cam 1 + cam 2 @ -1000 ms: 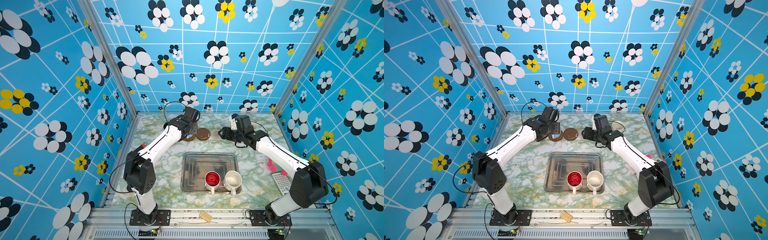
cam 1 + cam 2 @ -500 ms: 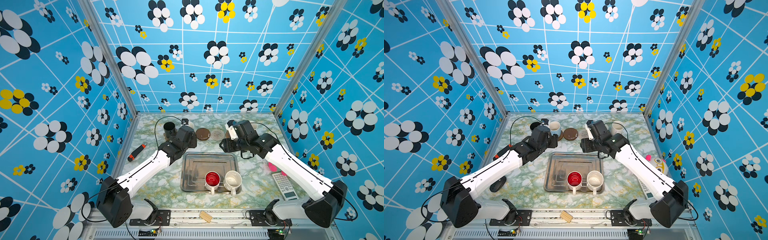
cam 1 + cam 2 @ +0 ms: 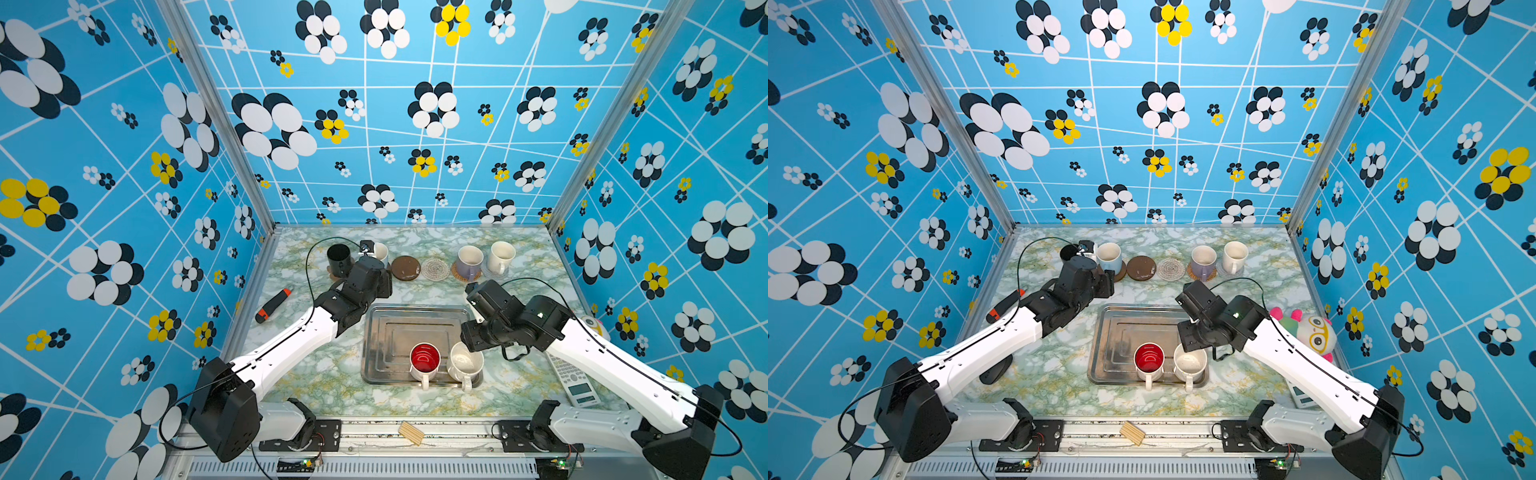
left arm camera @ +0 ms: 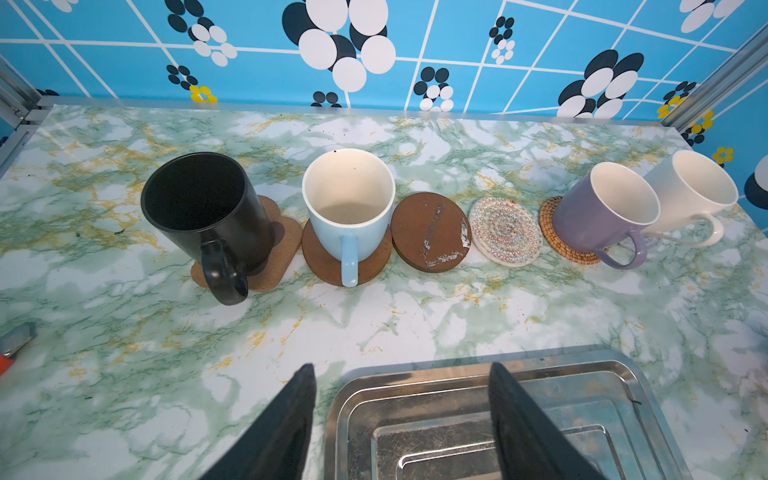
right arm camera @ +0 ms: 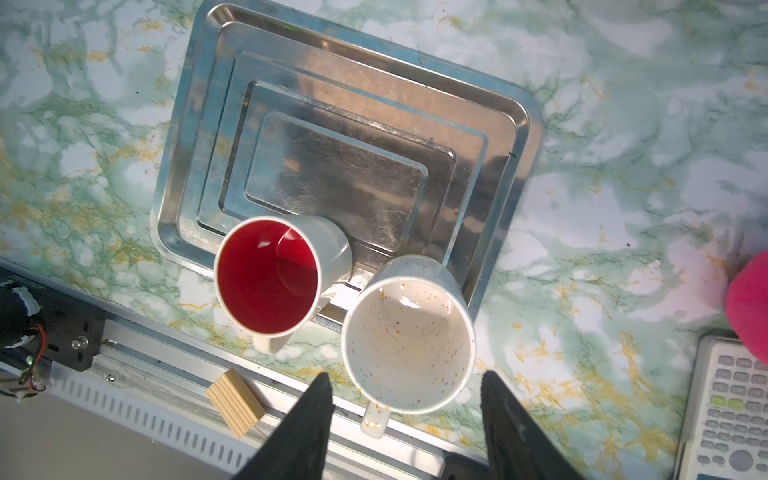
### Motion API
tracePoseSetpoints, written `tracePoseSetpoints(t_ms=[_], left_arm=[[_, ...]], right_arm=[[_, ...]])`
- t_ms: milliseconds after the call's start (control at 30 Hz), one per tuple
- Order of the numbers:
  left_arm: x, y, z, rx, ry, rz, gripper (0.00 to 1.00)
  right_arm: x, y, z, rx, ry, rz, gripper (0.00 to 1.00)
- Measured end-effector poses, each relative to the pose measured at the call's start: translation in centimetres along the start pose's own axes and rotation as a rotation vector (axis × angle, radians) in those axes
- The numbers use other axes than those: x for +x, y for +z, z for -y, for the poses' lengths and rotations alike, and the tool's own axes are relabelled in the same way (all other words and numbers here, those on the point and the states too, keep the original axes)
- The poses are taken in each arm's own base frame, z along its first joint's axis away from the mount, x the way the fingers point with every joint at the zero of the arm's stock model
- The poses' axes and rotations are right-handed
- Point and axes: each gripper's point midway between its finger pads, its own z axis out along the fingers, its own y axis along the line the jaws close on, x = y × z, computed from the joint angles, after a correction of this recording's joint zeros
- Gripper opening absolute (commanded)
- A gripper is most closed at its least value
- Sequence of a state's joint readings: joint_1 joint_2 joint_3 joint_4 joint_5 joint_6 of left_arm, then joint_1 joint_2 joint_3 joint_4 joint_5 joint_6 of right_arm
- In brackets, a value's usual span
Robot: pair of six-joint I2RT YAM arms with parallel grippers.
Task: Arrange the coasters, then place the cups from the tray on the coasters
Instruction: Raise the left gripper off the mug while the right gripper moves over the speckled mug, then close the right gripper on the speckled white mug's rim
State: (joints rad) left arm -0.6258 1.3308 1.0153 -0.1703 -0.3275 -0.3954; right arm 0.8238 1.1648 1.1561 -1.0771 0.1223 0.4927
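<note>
along the far edge four cups [image 4: 349,208] stand on coasters [image 4: 332,266], two bare coasters [image 4: 430,232] wait, and the red-lined cup [image 5: 268,274] and speckled cup [image 5: 409,340] are left in the tray [image 5: 332,174], left gripper [image 4: 401,374] and right gripper [image 5: 405,374] wide-jawed, empty.

tray [image 5: 332,178]: shiny scratched metal | paw coaster [image 4: 282,245]: matt grainy cork | rattan coaster [image 4: 555,239]: woven, rough | speckled mug [image 5: 407,332]: glossy glaze | worktop [image 4: 374,324]: smooth
</note>
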Motion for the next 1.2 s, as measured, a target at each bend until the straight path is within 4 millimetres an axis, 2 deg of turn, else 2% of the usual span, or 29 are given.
tracePoseSetpoints(t_ms=[267,467,833,1200], left_arm=[[-0.1,0.0,-0.1,0.0,-0.003,0.01,0.67],[-0.1,-0.1,-0.2,-0.005,-0.004,0.016,0.67],[-0.2,-0.1,-0.2,-0.002,-0.007,0.023,0.68],[-0.1,0.0,-0.2,-0.002,-0.007,0.024,0.68]], right_arm=[[4.2,0.4,0.4,0.016,0.044,-0.071,0.57],[6.6,0.9,-0.3,0.021,0.056,-0.12,0.57],[9.3,1.9,-1.9,0.02,0.095,-0.162,0.57],[10.3,4.5,-3.1,0.021,0.161,-0.178,0.57]])
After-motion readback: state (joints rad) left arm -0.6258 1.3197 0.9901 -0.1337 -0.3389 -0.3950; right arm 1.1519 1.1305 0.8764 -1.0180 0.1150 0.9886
